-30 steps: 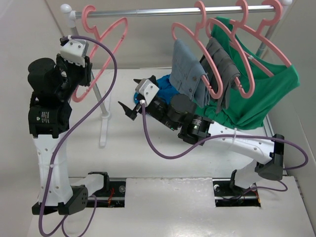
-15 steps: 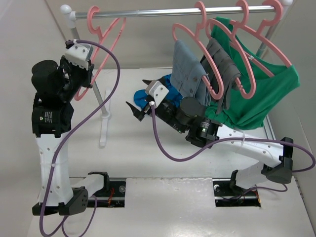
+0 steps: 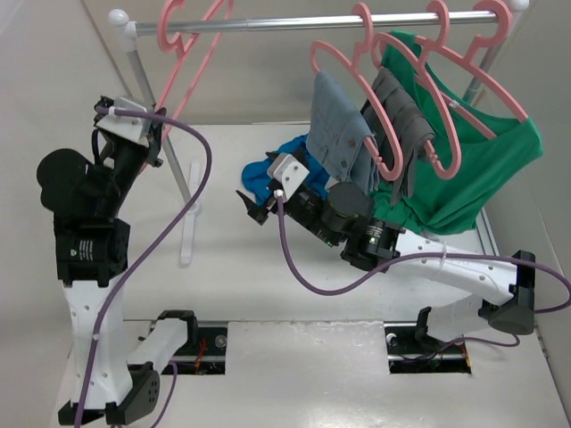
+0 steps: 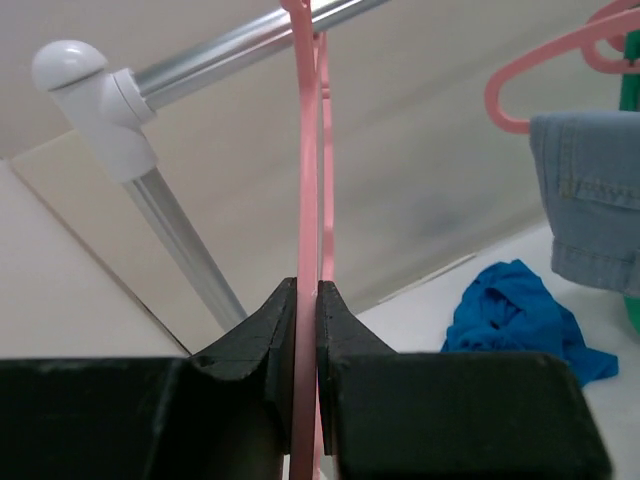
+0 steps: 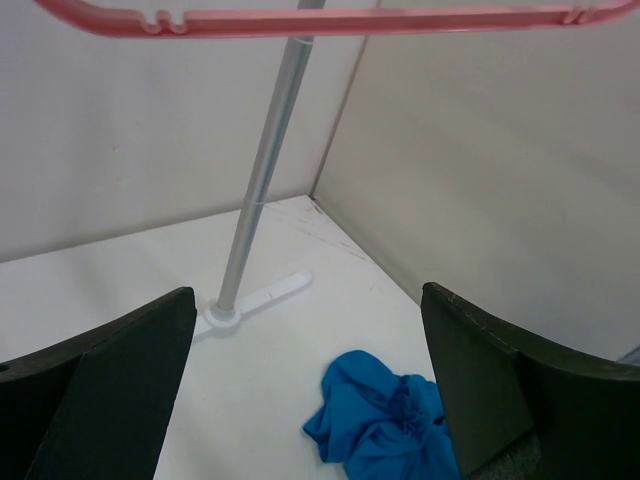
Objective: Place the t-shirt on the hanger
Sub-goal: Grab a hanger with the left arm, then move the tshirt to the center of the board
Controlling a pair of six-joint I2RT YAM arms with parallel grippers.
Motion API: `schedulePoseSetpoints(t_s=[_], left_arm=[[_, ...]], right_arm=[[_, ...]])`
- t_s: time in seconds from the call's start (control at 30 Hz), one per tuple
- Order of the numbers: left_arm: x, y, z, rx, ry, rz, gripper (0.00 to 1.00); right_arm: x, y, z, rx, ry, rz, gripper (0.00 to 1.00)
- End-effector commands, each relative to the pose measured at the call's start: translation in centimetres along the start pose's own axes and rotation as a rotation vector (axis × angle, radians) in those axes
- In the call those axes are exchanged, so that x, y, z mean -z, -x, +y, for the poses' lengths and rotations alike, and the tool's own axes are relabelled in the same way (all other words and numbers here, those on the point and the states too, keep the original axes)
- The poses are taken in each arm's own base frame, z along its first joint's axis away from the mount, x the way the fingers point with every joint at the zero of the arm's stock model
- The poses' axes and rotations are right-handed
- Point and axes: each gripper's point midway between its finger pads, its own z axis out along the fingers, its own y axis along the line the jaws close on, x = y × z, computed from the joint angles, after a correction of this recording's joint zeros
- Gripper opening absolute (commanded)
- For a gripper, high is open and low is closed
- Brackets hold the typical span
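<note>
Top external view, contents listed.

1. Left gripper (image 4: 307, 300): left of frame, raised beside the rack post (image 3: 165, 134). The jaws are pinched together on the hanger (image 4: 305, 150). In the left wrist view the pink strip runs up between both black fingers, touching each.
2. Hanger: thin, pink and bare, in the upper left of the frame. Its top crosses the rail (image 3: 294, 20) and its frame tilts down toward the left gripper. Whether the hook bears on the rail cannot be told.
3. T-shirt (image 3: 272, 169): bright blue, crumpled on the table (image 3: 223, 285) at centre frame, just left of the denim garment (image 3: 339, 129). Neither gripper holds it.
4. Right gripper (image 3: 252, 207): centre frame, just below and left of the t-shirt, with the jaws spread wide and nothing between them. In the right wrist view the t-shirt lies at lower centre, beyond the fingers.
5. Right half of rail: denim garment, grey garment (image 3: 401, 125) and green shirt (image 3: 482, 169), each hanging on a pink hanger.
</note>
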Motion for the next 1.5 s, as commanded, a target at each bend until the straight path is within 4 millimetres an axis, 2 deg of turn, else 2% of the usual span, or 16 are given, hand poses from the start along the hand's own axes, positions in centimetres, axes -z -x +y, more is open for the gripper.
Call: schedulePoseSetpoints(t_s=[0.0,0.2,0.3,0.5,0.53,0.67,0.77,0.93,1.13,1.2,1.23,1.27,1.33,1.37,1.43,1.47], left_arm=[[2.0,4.8,-0.8,-0.045,-0.027,-0.18,0.0],[5.6,-1.3,-3.8,-0.037,-0.086,-0.018,0.0],[7.3,-4.8,-5.4,-0.015,-0.124,0.078,0.0],[10.9,-9.0,-7.7,0.055,-0.138,0.181,0.0],[11.2,-10.7,-8.0,0.067,-0.134,0.218,0.0],[12.9,-14.0,-7.9,0.083,-0.055,0.27,0.0],[13.2,-14.9,-7.3,0.097,0.013,0.263,0.0],[13.0,-15.2,-6.4,0.089,0.06,0.268,0.0],[12.5,-16.4,-5.9,0.092,0.083,0.299,0.0],[12.4,-16.7,-6.2,0.096,0.072,0.305,0.0],[12.4,-16.5,-6.1,0.093,0.074,0.297,0.0],[12.2,-16.8,-5.9,0.095,0.08,0.309,0.0],[12.0,-16.9,-5.7,0.094,0.089,0.312,0.0],[12.0,-16.9,-5.7,0.094,0.089,0.312,0.0],[12.0,-16.9,-5.6,0.092,0.098,0.315,0.0],[11.8,-17.0,-5.5,0.092,0.098,0.315,0.0]], right_arm=[[0.9,1.8,-1.7,-0.032,-0.061,-0.047,0.98],[1.6,-0.9,-1.7,-0.05,-0.087,0.055,0.99],[1.8,-4.5,-0.9,-0.059,-0.069,0.177,0.99],[1.9,-12.1,1.3,-0.186,0.008,0.348,0.99],[1.7,-13.4,0.3,-0.206,-0.009,0.373,0.99],[1.2,-22.0,0.2,-0.298,0.007,0.582,0.96],[0.4,-25.9,-0.6,-0.324,0.008,0.66,0.9],[-3.6,-31.7,-2.5,-0.282,-0.08,0.769,0.91],[-4.3,-39.8,-8.0,-0.226,-0.359,1.004,0.95],[-4.2,-41.9,-7.8,-0.248,-0.325,1.056,0.95],[-5.0,-42.1,-8.0,-0.253,-0.3,1.048,0.92],[-4.6,-44.2,-7.6,-0.237,-0.253,1.083,0.88],[-5.4,-44.4,-5.5,-0.287,-0.128,1.058,0.74],[-5.1,-45.4,-4.1,-0.285,-0.081,1.059,0.59],[-5.0,-44.7,-1.8,-0.279,0.039,1.025,0.38],[-4.8,-44.1,0.0,-0.272,0.101,1.007,0.0]])
